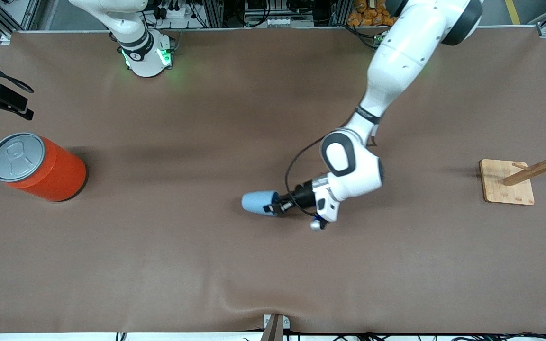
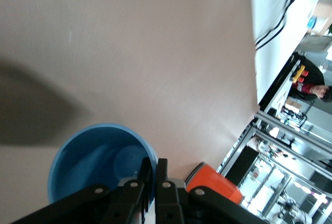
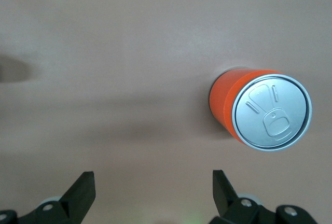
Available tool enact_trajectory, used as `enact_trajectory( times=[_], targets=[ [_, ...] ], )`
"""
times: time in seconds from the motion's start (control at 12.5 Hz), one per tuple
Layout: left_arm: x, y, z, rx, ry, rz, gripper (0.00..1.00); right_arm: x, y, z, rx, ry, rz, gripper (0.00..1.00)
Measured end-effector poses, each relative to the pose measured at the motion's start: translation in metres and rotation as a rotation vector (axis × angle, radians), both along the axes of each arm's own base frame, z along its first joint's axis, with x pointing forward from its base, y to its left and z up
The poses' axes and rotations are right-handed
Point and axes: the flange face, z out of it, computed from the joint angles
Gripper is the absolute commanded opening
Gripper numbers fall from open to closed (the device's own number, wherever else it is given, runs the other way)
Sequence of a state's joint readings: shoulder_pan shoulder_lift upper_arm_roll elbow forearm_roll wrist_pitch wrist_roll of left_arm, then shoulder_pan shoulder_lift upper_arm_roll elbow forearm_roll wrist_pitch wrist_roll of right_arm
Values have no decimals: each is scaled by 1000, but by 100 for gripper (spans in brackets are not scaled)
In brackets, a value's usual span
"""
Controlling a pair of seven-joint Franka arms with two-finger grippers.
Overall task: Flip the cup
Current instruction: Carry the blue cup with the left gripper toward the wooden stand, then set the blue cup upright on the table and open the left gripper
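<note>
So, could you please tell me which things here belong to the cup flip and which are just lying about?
Belongs to the job:
- blue cup, on its side, rim pinched
- left hand, shut on the cup's rim

Just lying about:
- orange can, upright
- wooden rack
- right hand, open above the can, waiting

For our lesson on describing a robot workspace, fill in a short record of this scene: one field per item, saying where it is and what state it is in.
cup: light blue, held on its side above mid-table, open end toward the left arm's end
left gripper: shut on the cup's rim, one finger inside
right gripper: open, waiting above the can, holding nothing
can: orange-red with grey lid, upright at the right arm's end
wooden rack: on a square base at the left arm's end
</note>
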State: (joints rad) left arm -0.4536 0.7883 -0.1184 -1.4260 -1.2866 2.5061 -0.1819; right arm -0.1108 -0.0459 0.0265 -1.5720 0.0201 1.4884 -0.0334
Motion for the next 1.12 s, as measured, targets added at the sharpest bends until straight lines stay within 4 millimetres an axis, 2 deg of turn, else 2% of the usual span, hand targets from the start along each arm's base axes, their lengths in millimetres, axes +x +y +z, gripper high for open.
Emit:
enact_trajectory(
  times=[0.08,0.16,0.32,0.4,0.48,0.56,0.64,0.8,0.96,1.12],
  targets=[
    [20,32,29,51,-24,-25,0,0,-2,0,5,1,-19,100],
    [39,73,56,119,-50,-55,0,0,-3,0,11,2,-38,100],
    [66,168,89,284,-87,-109,0,-1,0,-1,15,9,-48,100],
    [73,210,95,382,-102,-132,0,-2,1,-1,16,16,-48,100],
    [77,244,95,494,-118,-162,0,-2,1,-1,17,21,-47,100],
    [79,267,91,607,-133,-203,0,-3,2,0,17,22,-47,100],
    [79,279,86,715,-142,-247,0,-5,2,2,18,28,-47,100],
    [76,281,78,926,-139,-302,0,-9,1,0,20,58,-47,100],
    [72,271,73,1057,-139,-310,0,-10,0,0,21,65,-48,100],
    [66,258,63,1082,-140,-311,0,-10,-2,0,22,65,-45,100]
  ],
)
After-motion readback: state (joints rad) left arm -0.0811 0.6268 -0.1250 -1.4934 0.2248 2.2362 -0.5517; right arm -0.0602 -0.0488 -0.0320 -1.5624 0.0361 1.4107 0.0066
